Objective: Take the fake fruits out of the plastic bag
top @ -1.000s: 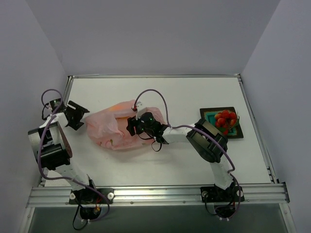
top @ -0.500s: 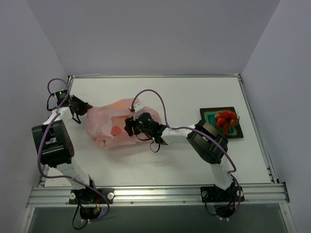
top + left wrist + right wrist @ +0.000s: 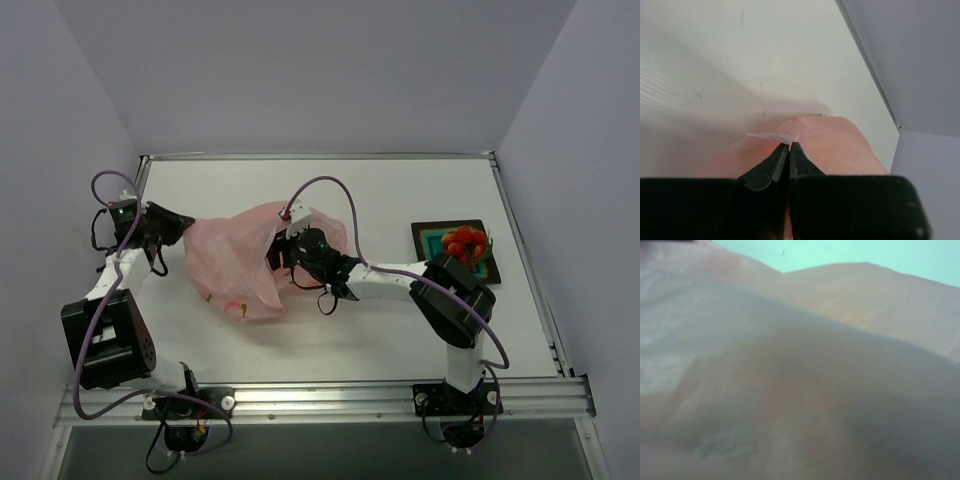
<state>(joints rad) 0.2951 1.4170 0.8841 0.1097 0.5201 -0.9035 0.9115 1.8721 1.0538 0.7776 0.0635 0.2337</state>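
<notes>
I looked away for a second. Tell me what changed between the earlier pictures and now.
The left gripper, open a second ago, moved in on the left end of the plastic bag and shut on its edge, pulling the bag into a new shape. The right gripper stayed at the bag's right side. The tray with the red berries stayed put.

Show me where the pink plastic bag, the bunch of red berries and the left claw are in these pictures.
pink plastic bag (image 3: 232, 258), top view, on its crinkled middle.
bunch of red berries (image 3: 462, 242), top view, on the middle berry.
left claw (image 3: 789, 145), left wrist view, between its shut fingertips.
</notes>
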